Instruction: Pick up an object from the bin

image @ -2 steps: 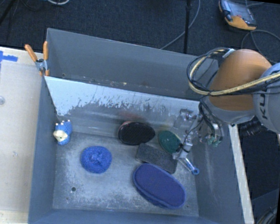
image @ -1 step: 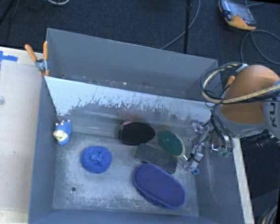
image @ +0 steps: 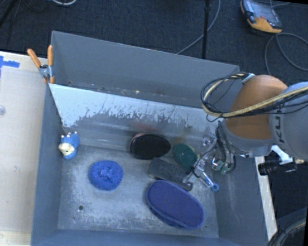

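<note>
The arm's wrist, under its orange cover (image: 255, 113) and looped with cables, rises highest and comes in over the right wall of the grey metal bin (image: 148, 82). Below it the tool (image: 205, 171) hangs low in the right part of the bin, and whether it is open or closed cannot be told. It sits right at the right end of a dark grey block (image: 166, 171), which lies flat on the bin floor a little right of centre. Nothing can be seen gripped in the tool. Just behind the block, and just to the left of the tool, is a dark green rounded thing (image: 183, 154). In front of the block, toward the near wall, lies a large dark blue oval pad (image: 174, 205), its upper edge close to the block and beneath the tool. A black oval disc (image: 150, 146) rests to the left of the green thing, near the block's far left corner. Well apart from the tool, in the left half of the bin, sit a fuzzy blue ball (image: 105, 174) and, by the left wall, a small blue and white toy figure (image: 69, 145).
</note>
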`<state>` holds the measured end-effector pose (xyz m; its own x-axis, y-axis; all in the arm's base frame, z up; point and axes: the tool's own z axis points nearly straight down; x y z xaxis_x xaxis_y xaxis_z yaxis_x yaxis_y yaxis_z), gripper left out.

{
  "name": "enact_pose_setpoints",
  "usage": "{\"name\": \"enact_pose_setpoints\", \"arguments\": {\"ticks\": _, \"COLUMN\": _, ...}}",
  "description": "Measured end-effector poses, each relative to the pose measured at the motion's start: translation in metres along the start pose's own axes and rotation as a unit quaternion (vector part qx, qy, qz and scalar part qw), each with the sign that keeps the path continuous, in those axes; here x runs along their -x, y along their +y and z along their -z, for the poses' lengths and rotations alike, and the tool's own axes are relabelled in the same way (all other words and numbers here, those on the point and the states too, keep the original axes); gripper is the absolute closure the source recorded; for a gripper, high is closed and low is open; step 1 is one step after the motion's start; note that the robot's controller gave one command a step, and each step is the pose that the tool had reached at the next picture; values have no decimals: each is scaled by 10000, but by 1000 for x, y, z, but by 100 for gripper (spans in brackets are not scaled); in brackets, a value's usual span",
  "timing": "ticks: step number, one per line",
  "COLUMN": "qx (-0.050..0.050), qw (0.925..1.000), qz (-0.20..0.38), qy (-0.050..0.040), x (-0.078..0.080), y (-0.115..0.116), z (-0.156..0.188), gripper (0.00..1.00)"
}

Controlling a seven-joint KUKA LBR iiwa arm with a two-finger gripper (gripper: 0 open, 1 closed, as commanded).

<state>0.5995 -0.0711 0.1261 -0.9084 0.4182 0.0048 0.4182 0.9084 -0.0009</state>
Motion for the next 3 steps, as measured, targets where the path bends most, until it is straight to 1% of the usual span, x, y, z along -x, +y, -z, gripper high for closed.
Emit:
{"name": "enact_pose_setpoints", "arguments": {"ticks": 1, "qx": 71, "qw": 9993, "qz": 338, "qy": -122, "x": 4, "y": -20, "z": -48, "gripper": 0}}
{"name": "enact_pose_setpoints", "arguments": {"ticks": 2, "qx": 30, "qw": 9994, "qz": 321, "qy": -122, "x": 5, "y": -14, "z": -27, "gripper": 100}}
{"name": "enact_pose_setpoints", "arguments": {"ticks": 3, "qx": 30, "qw": 9994, "qz": 321, "qy": -122, "x": 5, "y": -14, "z": -27, "gripper": 100}}
